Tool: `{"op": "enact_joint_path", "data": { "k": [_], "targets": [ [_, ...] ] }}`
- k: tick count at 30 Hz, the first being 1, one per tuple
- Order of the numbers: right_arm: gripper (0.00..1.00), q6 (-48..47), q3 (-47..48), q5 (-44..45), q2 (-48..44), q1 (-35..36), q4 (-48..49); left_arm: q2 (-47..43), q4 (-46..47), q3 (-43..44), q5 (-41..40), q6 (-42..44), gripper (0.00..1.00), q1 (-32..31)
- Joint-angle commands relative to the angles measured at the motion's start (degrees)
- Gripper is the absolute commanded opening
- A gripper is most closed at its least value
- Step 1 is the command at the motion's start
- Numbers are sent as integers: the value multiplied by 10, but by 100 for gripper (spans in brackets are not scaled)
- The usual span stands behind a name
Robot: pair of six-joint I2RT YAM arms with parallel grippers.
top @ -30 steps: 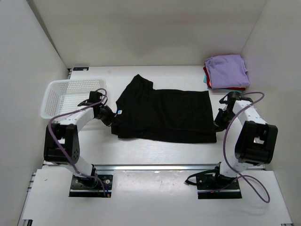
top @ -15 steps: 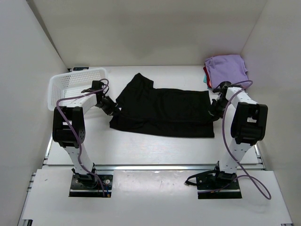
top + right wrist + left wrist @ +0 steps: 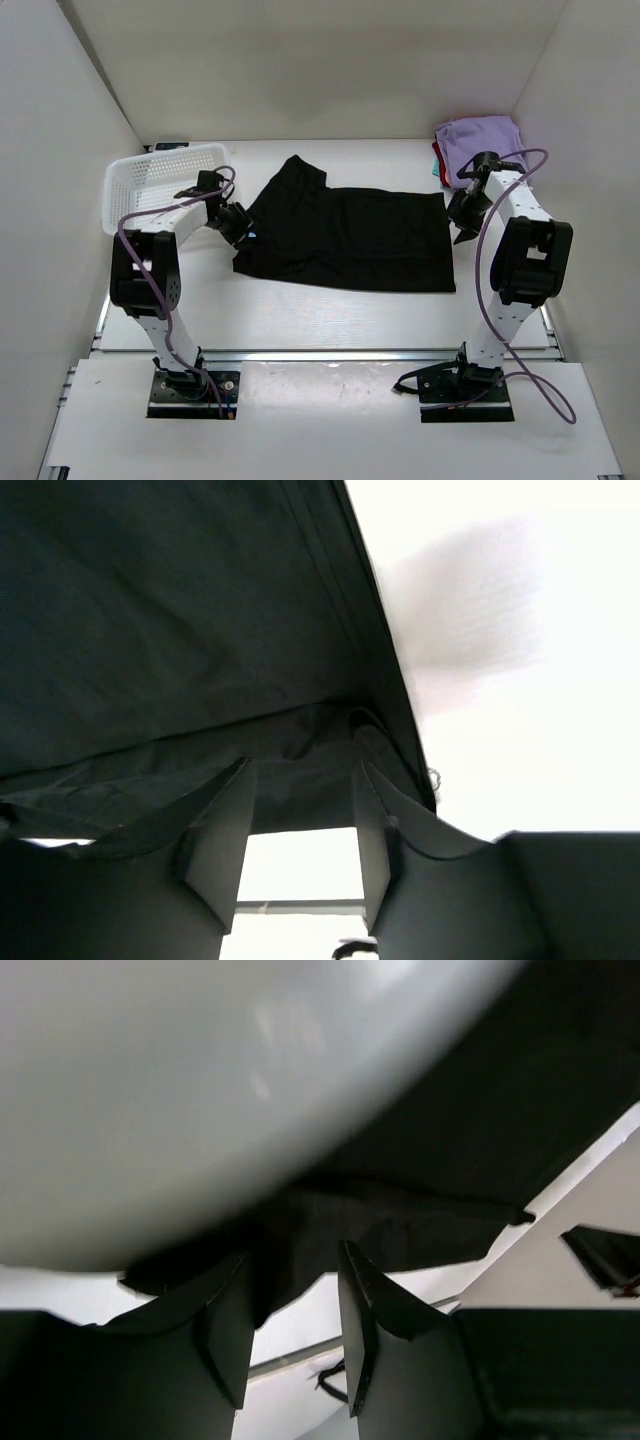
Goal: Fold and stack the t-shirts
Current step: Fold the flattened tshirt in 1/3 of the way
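Black t-shirt (image 3: 345, 240): lay spread flat across the middle of the surface (image 3: 330, 310), folded into a wide band, with one sleeve sticking out toward the far left corner.
Folded stack (image 3: 480, 150): sat in the far right corner, lavender on top. Only thin red and teal edges showed on its left side, and how many tees lay under the lavender one could not be told.
Left pincer (image 3: 243, 228): sat at the shirt's left edge. From above its tips were lost against the black cloth.
Left pincer, wrist view (image 3: 293, 1260): fingers (image 3: 225, 1340) stood spread with pale surface showing in the gap. The cloth edge (image 3: 420, 1190) lay just past the tips, and nothing was pinched.
Left wrist view, upper part: a pale, blurred mass filled it, and what it was could not be made out.
Right pincer (image 3: 462, 225): sat at the shirt's right edge, just beside the stack. The arm hid part of the stack's near left corner.
Right pincer, wrist view (image 3: 302, 770): fingers were spread and empty. The shirt's hem (image 3: 170, 610) lay rumpled just beyond the tips, and whether the tips touched it could not be told.
Basket (image 3: 150, 185): white mesh, far left, only a narrow gap from the shirt. The left arm crossed its near right corner.
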Motion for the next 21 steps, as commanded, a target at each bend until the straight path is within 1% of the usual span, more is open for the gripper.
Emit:
{"op": "enact_joint_path", "data": {
  "k": [1, 2, 4, 8, 10, 11, 13, 14, 16, 17, 19, 21],
  "targets": [
    [42, 1, 33, 18, -26, 6, -2, -82, 0, -17, -5, 19, 48, -9],
    [43, -4, 40, 19, -31, 8, -2, -85, 1, -23, -11, 22, 48, -16],
    [48, -9, 59, 31, -42, 10, 6, -122, 8, -32, -20, 37, 52, -24],
    [51, -21, 80, 43, -53, 16, 15, -169, 1, -17, -69, 52, 53, -54],
    [50, -23, 84, 43, -61, 16, 23, -179, 15, -4, -92, 45, 52, -65],
    [50, -23, 86, 40, -61, 18, 25, -176, 21, 5, -91, 41, 52, -68],
    [50, -21, 93, 38, -67, 20, 30, -166, 46, 27, -116, 34, 51, -75],
    [50, -22, 97, 41, -71, 27, 35, -138, 53, 60, -145, 44, 52, -82],
    [51, -22, 109, 37, -66, 30, 34, -102, 29, 103, -178, 58, 56, -93],
    [50, -23, 113, 39, -67, 27, 31, -94, 11, 127, -182, 65, 55, -95],
    [50, -25, 115, 40, -70, 27, 33, -83, 15, 129, -188, 66, 55, -92],
    [51, -22, 104, 40, -70, 26, 48, -69, 56, 124, -199, 49, 54, -81]
  ]
}}
